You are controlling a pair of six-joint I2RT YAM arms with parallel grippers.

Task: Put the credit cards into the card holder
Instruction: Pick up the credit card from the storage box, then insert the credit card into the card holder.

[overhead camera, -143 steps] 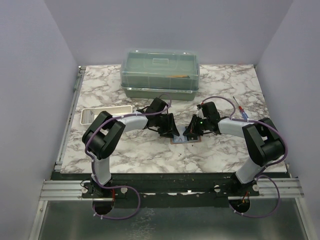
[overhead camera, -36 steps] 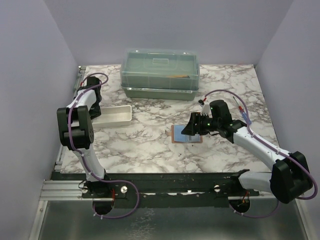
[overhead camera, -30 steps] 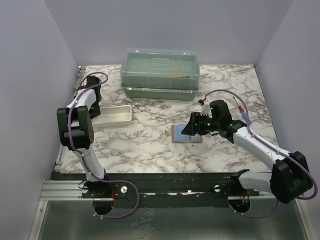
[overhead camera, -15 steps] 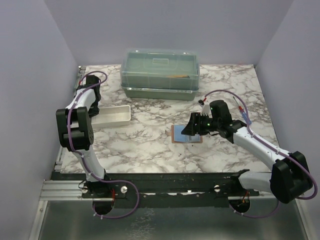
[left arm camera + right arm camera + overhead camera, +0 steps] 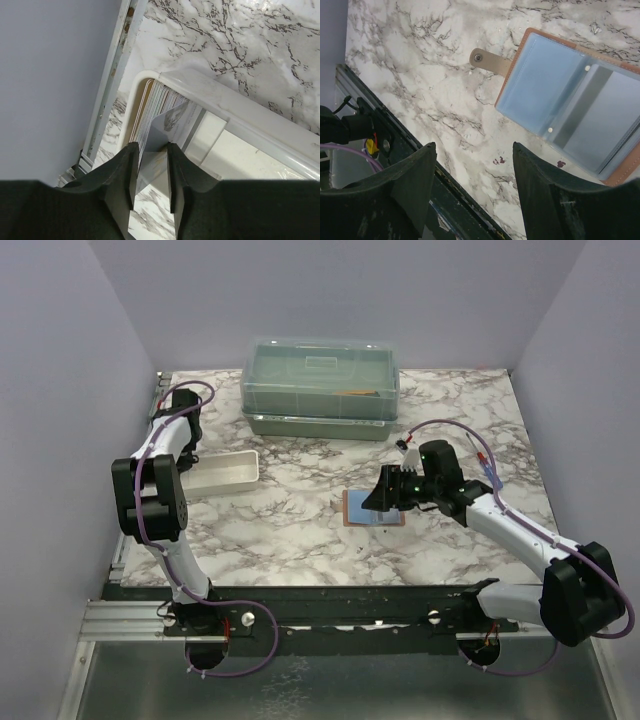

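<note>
The credit cards (image 5: 150,107) stand on edge as a stack at the left end of the white tray (image 5: 225,107). One pale card (image 5: 161,131) leans out of that stack, into the narrow gap between my left gripper's (image 5: 151,147) fingers. The jaws are still apart, close on either side of it. From above, the left gripper (image 5: 185,455) is at the tray's (image 5: 222,472) left end. The card holder (image 5: 372,508) lies unfolded mid-table. Its bluish pockets (image 5: 570,105) face up and its snap tab (image 5: 487,60) sticks out. My right gripper (image 5: 472,150) hovers open beside it, holding nothing.
A translucent green lidded box (image 5: 322,385) stands at the back of the table. A red and blue pen (image 5: 482,462) lies near the right edge. The table's metal front rail (image 5: 395,150) runs below my right gripper.
My left gripper's jaws have narrowed around the leaning card, and the tray has slid slightly left. The right arm has risen off the card holder, which has not moved.
</note>
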